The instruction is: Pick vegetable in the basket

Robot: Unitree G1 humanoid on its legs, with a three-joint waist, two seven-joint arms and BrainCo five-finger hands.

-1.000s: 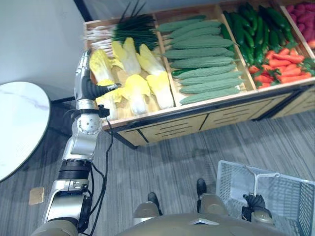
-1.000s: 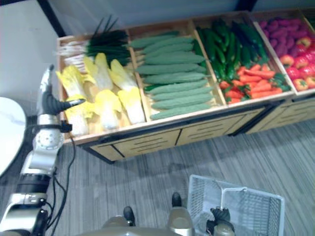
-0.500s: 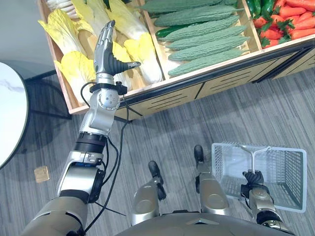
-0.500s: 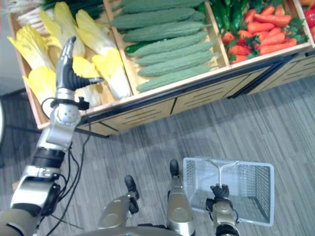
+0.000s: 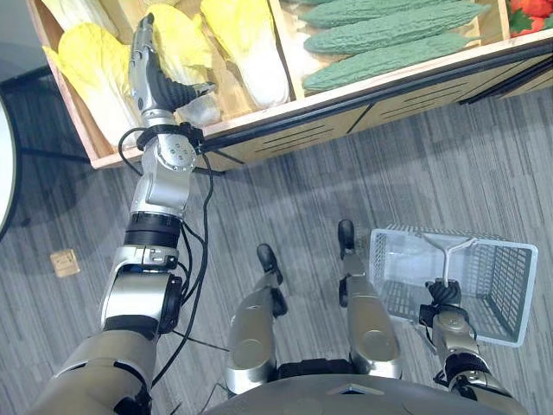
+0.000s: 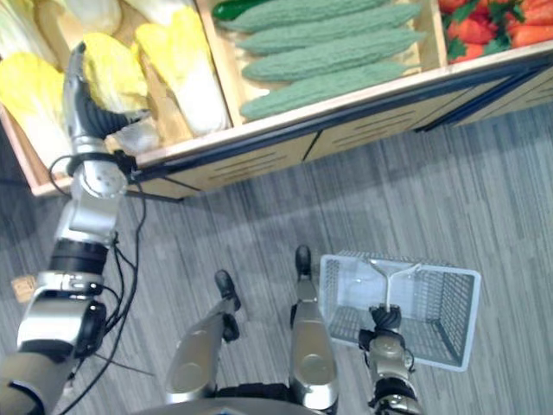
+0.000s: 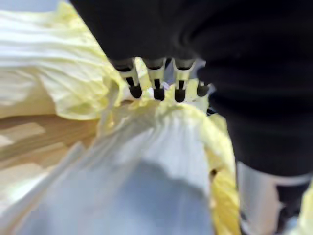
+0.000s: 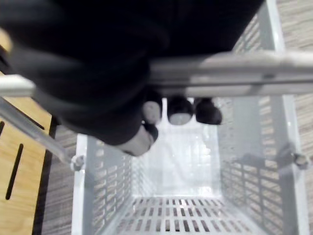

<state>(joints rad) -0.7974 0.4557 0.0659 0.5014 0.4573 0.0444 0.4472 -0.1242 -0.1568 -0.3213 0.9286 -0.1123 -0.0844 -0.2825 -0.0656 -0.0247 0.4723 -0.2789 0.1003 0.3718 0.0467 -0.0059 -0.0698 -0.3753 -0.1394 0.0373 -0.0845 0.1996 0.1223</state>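
Yellow napa cabbages (image 5: 246,43) lie in the left bin of a wooden produce shelf. My left hand (image 5: 154,78) reaches over them, open, with straight fingers and the thumb spread out. In the left wrist view its fingertips (image 7: 155,90) rest at the leafy top of one cabbage (image 7: 161,147). Low on the right, my right hand (image 5: 443,296) is shut on the metal handle (image 8: 234,73) of a pale plastic basket (image 6: 467,316). Nothing lies inside the basket.
Green bitter gourds (image 5: 389,56) fill the bin to the right of the cabbages, with red vegetables (image 6: 471,26) beyond. The shelf's front edge (image 5: 363,95) stands over grey striped floor. A small wooden block (image 5: 63,262) lies on the floor at the left.
The view has tilted down, so the shelf sits higher in the picture. My left hand has gone further over the cabbages and lower onto one. My right hand keeps the basket handle.
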